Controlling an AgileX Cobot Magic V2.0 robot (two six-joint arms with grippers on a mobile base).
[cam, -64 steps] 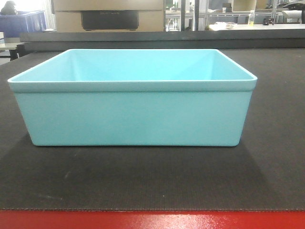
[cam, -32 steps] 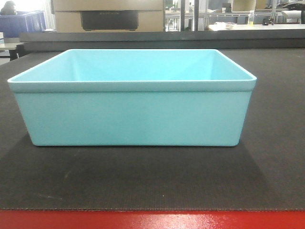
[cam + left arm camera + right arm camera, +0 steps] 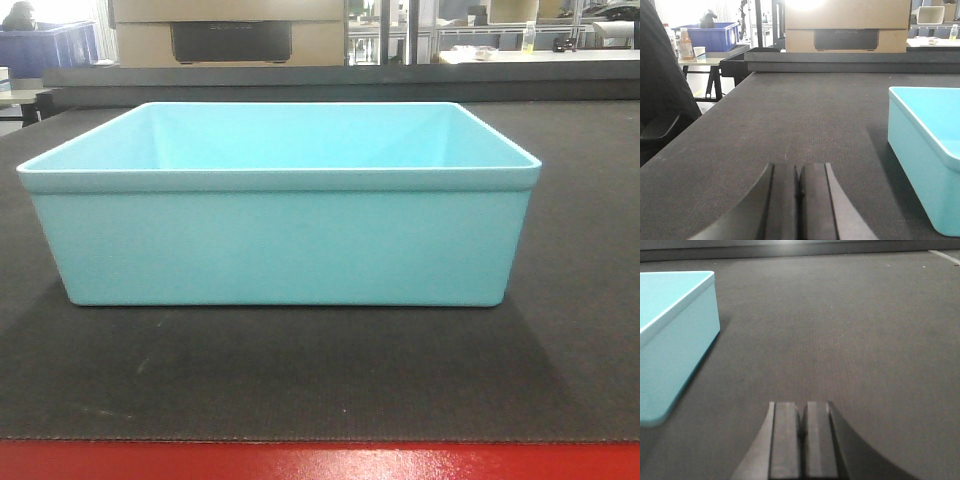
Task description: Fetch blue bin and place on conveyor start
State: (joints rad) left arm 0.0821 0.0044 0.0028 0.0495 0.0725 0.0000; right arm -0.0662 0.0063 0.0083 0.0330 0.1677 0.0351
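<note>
The pale aqua blue bin (image 3: 280,240) stands upright and empty on the dark ribbed belt of the conveyor start (image 3: 330,370), whose red edge strip (image 3: 320,462) runs along the bottom of the front view. My left gripper (image 3: 799,172) is shut with nothing in it, hovering over the belt to the left of the blue bin (image 3: 927,150). On the other side, my right gripper (image 3: 804,410) is also shut and empty, apart from the blue bin (image 3: 670,340), which lies to its left.
A cardboard box (image 3: 230,35) stands beyond the belt's far end. At the far left a dark blue crate (image 3: 715,36) sits on a table beside a bottle (image 3: 686,45) and a cup. A dark chair (image 3: 660,110) stands at the belt's left edge.
</note>
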